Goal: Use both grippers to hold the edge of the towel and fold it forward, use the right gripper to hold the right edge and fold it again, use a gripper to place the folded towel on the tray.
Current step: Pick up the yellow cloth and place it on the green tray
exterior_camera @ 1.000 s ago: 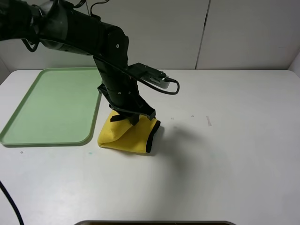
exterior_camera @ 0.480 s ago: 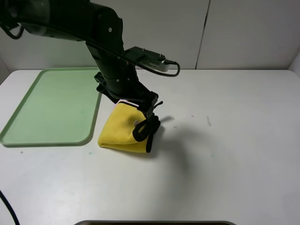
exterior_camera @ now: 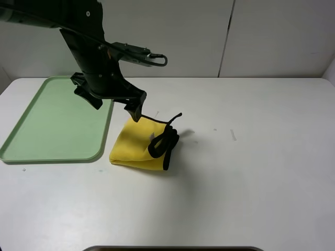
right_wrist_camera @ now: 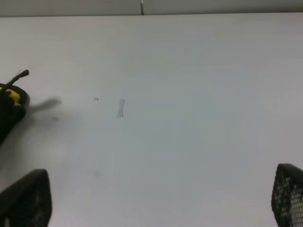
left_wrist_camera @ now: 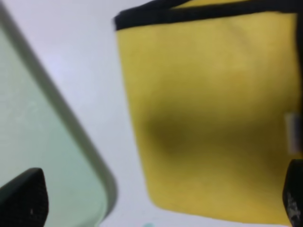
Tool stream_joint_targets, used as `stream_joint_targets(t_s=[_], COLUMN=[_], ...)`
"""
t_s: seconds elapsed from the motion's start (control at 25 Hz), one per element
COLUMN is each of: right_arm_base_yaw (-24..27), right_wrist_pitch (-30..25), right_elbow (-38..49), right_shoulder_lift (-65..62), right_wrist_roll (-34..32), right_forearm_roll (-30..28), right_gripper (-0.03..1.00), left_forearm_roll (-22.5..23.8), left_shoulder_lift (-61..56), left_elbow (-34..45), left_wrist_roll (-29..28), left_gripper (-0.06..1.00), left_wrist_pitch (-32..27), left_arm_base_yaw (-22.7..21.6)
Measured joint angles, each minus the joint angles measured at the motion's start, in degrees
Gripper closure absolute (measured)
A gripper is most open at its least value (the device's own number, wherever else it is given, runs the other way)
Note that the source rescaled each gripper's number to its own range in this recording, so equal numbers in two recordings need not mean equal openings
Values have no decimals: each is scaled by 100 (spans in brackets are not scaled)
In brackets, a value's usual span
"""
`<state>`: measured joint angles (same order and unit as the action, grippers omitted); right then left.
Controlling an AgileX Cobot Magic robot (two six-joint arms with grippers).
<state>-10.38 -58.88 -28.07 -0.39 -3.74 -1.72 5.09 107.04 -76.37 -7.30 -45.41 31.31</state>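
The towel lies folded into a small yellow bundle on the white table, just right of the tray. Its black binding is bunched up on its right side. My left gripper hangs above the towel's far left corner, open and empty. In the left wrist view the gripper has its jaws wide apart over the towel and the tray's rim. My right gripper is open and empty over bare table; a bit of the towel shows far off.
The pale green tray holds nothing. The white table stretches to the right of the towel, with a small mark on it. A white wall stands behind. The right arm is outside the exterior high view.
My left gripper has let go of the towel and risen up and left towards the tray. The towel has stayed on the table, its black binding now bunched at the right.
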Motion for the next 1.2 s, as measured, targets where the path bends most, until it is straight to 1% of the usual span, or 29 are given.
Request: stream_joint_targets(t_s=[0.04,0.08,0.16,0.28,0.32,0.4,0.44,0.48,0.6,0.72,0.84,0.92,1.04,1.2], right_arm_base_yaw=[0,0,0,0,0,0,0,0,0,0,0,0,0,0], right_wrist_pitch=[0,0,0,0,0,0,0,0,0,0,0,0,0,0], right_elbow=[0,0,0,0,0,0,0,0,0,0,0,0,0,0], right_shoulder_lift=[0,0,0,0,0,0,0,0,0,0,0,0,0,0], right_wrist_roll=[0,0,0,0,0,0,0,0,0,0,0,0,0,0], right_forearm_roll=[0,0,0,0,0,0,0,0,0,0,0,0,0,0], right_gripper=[-3,-3,-3,-3,-3,-3,-3,-3,-3,-3,-3,-3,-3,-3], left_forearm_roll=[0,-5,-21,-241,-241,-509,-509,-642,-803,-865,-915,-974,-1068,-1075], left_shoulder_lift=[0,-5,27,237,237,562,562,673,870,971,1153,1244,1297,1314], left_elbow=[96,334,558,718,718,726,726,726,726,726,726,726,726,726], left_wrist_roll=[0,0,-5,-4,-4,1,1,7,10,13,13,13,13,13], left_gripper=[-5,-5,-5,-5,-5,-5,-5,-5,-5,-5,-5,-5,-5,-5], left_wrist_pitch=[91,366,745,1148,1148,1433,1433,1521,1695,1843,2179,2297,2384,2417], left_arm_base_yaw=[-52,-130,-157,-176,-176,-187,-187,-187,-187,-156,-58,-22,26,50])
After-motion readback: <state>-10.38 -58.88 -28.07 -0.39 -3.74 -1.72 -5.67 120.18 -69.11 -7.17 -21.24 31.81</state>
